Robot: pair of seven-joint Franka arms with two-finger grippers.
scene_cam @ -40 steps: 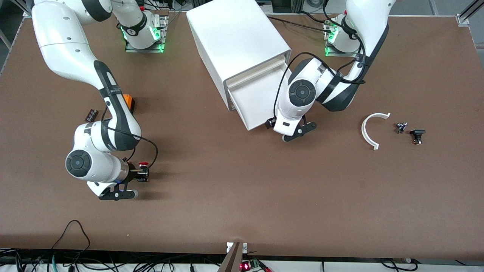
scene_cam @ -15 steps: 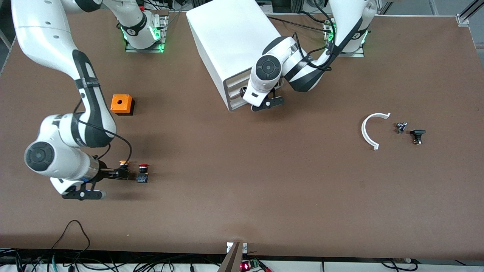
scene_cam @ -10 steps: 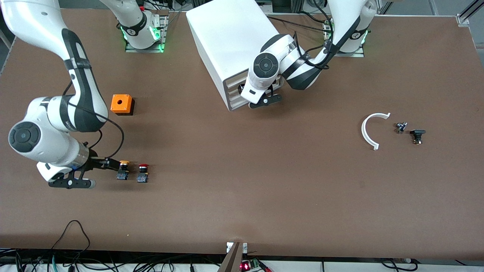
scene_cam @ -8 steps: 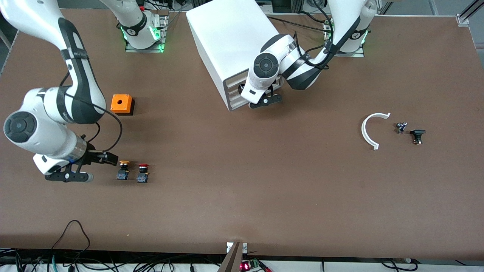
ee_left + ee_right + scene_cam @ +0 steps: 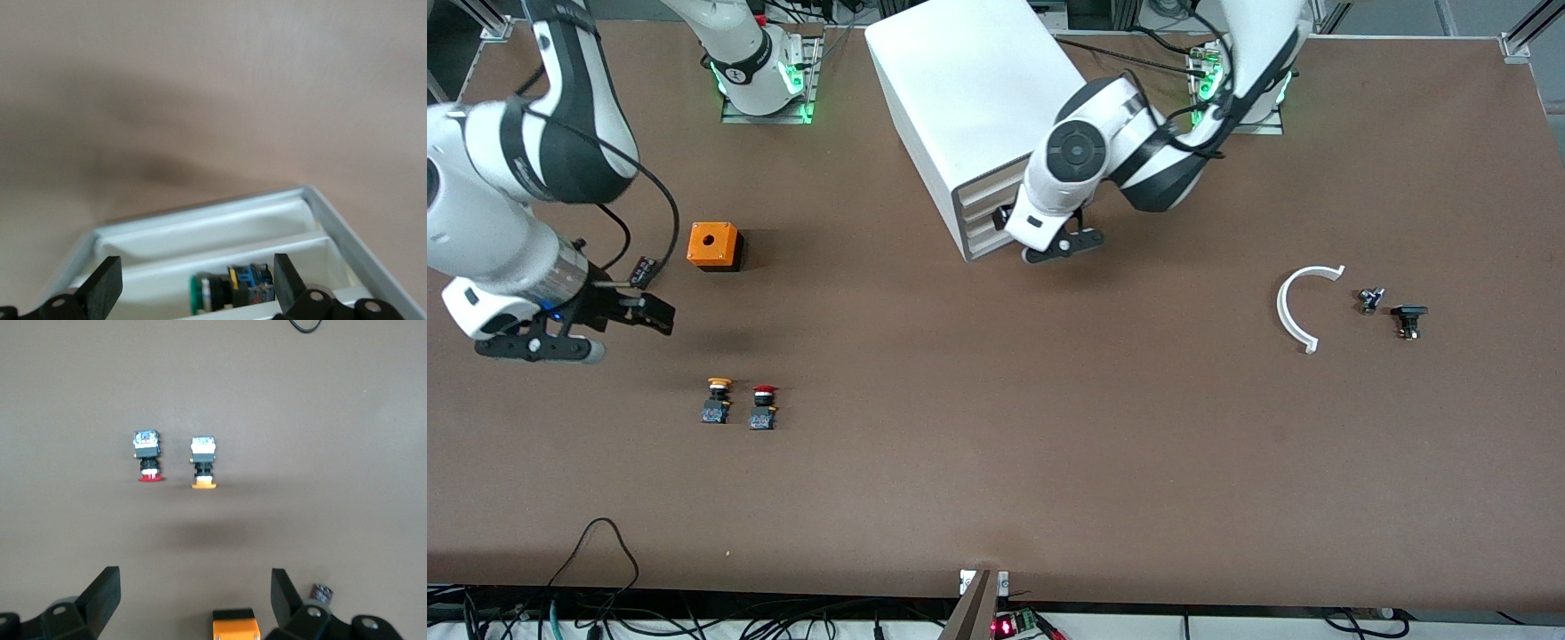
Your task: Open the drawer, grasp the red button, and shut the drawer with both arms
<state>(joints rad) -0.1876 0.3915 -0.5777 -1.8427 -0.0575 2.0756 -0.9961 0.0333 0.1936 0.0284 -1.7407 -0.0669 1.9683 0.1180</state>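
Observation:
The red-capped button [image 5: 763, 407] stands on the table beside a yellow-capped one [image 5: 716, 401]; both also show in the right wrist view, red [image 5: 149, 457] and yellow [image 5: 203, 463]. My right gripper [image 5: 649, 311] is open and empty, raised over the table between the buttons and the orange box; its fingers [image 5: 103, 597] stand wide apart. My left gripper [image 5: 1007, 220] is open at the front of the white cabinet [image 5: 978, 98]. The drawer fronts [image 5: 980, 218] look about flush. The left wrist view shows the white cabinet's front, with a green-capped button [image 5: 230, 290].
An orange box [image 5: 713, 245] and a small dark chip [image 5: 642, 269] lie toward the right arm's end. A white arc [image 5: 1303, 307] and two small dark parts [image 5: 1369, 300] [image 5: 1408, 318] lie toward the left arm's end. Cables hang at the table's near edge.
My right gripper let go of the red button, backed off and rose toward the orange box. The drawer, open at first, was pushed in by my left gripper, which then shifted slightly.

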